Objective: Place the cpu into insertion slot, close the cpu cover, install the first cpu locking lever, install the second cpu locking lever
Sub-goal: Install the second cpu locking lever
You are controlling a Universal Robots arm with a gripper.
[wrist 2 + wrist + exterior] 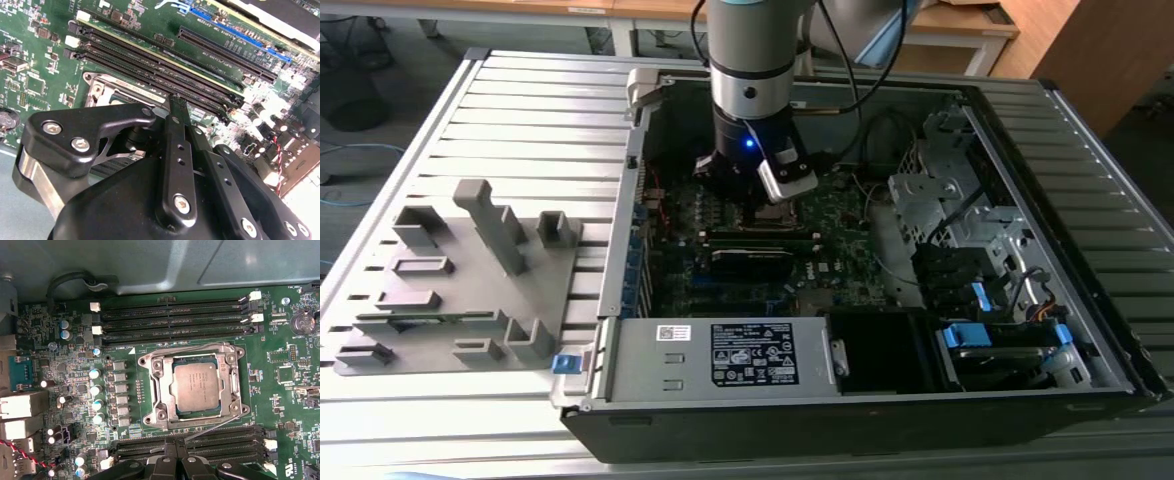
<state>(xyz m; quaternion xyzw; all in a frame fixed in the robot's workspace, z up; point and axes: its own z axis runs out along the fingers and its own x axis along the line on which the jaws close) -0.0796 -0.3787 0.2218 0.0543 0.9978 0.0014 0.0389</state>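
One cpu (196,386) lies seated in the insertion slot (226,405) on the motherboard (280,375), with the cpu cover (160,385) closed flat around it. Just beside the slot, the fingers (177,112) are pressed together, holding nothing.

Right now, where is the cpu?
In the first wrist view, the cpu sits in the silver-framed socket, between two banks of long black memory slots on the green board.
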